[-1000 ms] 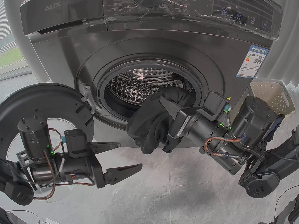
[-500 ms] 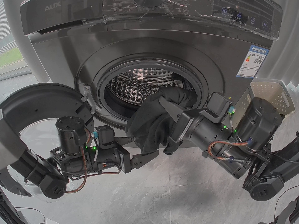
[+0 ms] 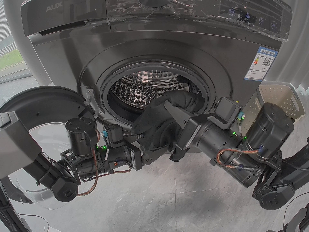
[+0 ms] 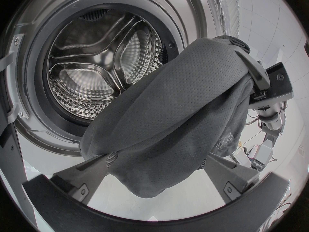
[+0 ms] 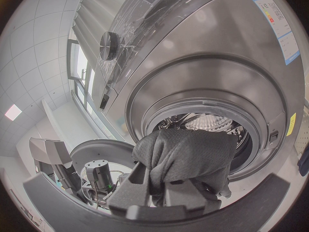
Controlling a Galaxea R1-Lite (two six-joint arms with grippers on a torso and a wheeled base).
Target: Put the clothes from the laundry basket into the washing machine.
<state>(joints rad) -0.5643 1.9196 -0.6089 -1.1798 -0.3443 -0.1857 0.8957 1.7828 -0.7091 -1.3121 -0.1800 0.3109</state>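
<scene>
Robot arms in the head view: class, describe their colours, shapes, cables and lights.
Both the left arm and right arm are black, built from cylindrical motor housings and boxy wrist cameras. Coppery braided cables loop outside each; small green lights glow. Jaws are dark grey tapered wedges.

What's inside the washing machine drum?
Shiny metal drum wall with little holes; no clothes on the part showing. The dark garment, gripped by the right hand, hangs in front and hides the rest of the drum.

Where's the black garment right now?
Head view: the black garment hangs before the open washing machine, lower right of its opening, held by the right gripper, with the left gripper at its lower end.
</scene>
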